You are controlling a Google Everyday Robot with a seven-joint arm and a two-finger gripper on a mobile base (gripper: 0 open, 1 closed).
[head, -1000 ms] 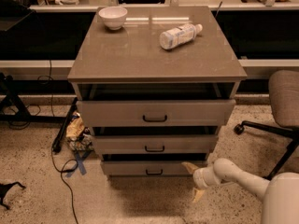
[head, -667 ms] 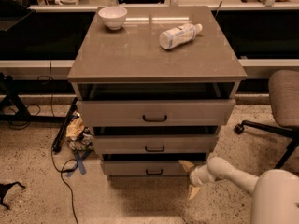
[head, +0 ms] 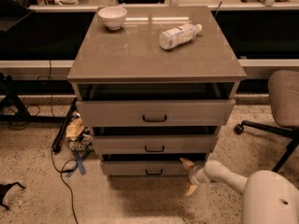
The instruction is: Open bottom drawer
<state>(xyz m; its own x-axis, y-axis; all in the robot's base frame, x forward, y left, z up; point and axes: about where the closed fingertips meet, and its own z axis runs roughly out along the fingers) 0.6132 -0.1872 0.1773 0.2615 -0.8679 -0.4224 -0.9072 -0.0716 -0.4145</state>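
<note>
The grey-beige cabinet [head: 154, 55] stands in the middle of the camera view with three drawers. The bottom drawer [head: 135, 168] is the lowest one, with a small black bar handle [head: 153, 172], and it sticks out slightly from the frame. The middle drawer [head: 154, 144] and the larger top drawer [head: 154, 113] above it also stand a little out. My gripper [head: 188, 176] is at the right end of the bottom drawer front, low near the floor. Its two tan fingers [head: 188, 163] are spread apart, one above and one below, holding nothing.
A white bowl [head: 112, 17] and a lying plastic bottle [head: 179, 35] rest on the cabinet top. An office chair [head: 280, 106] stands at the right. Cables and a crumpled bag [head: 77, 132] lie on the speckled floor at the left. Dark desks run behind.
My gripper has moved left toward the right end of the bottom drawer front. The drawers have not visibly moved.
</note>
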